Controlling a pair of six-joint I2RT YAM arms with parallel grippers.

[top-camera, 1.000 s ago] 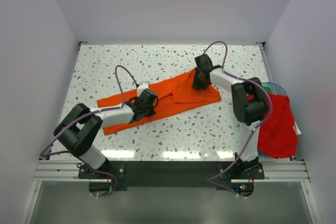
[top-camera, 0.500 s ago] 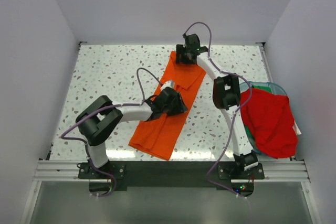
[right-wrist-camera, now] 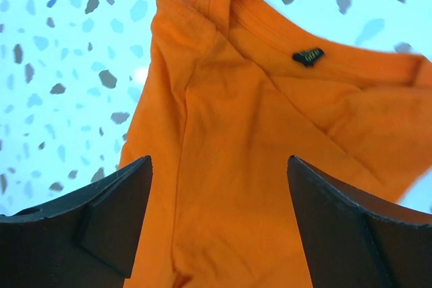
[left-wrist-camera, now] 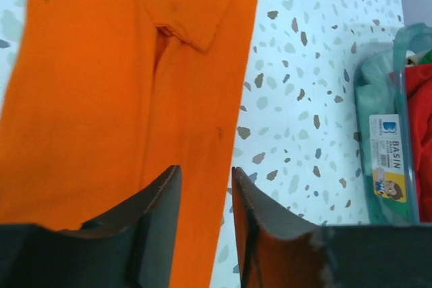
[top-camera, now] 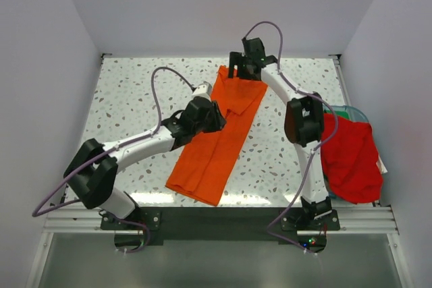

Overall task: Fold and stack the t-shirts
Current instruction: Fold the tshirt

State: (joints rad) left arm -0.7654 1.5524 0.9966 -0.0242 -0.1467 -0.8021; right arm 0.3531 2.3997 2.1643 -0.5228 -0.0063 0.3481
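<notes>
1. While the left pincer (left-wrist-camera: 206,180) stands with its jaws a little apart and nothing between them, the orange t-shirt (left-wrist-camera: 101,85) lies flat directly beneath it as a long folded strip; a tucked-in sleeve shows just ahead of the fingertips.
2. Off to that pincer's right, well apart across the speckled table (left-wrist-camera: 297,99), sits the clear teal-rimmed basin (left-wrist-camera: 405,38); the red t-shirt (top-camera: 351,160) is draped over it, not yet folded.
3. Farther out, the right pincer (right-wrist-camera: 219,166) hovers with its jaws wide apart and empty; the orange shirt's collar end lies below it, with the neck label (right-wrist-camera: 308,56) just ahead.
4. Risks, as I judge them: closing on the top layer alone would peel the fold open; uneven grips by the two pincers would skew the strip; the near hem lies close to the table's edge and could slip over if dragged that way.
</notes>
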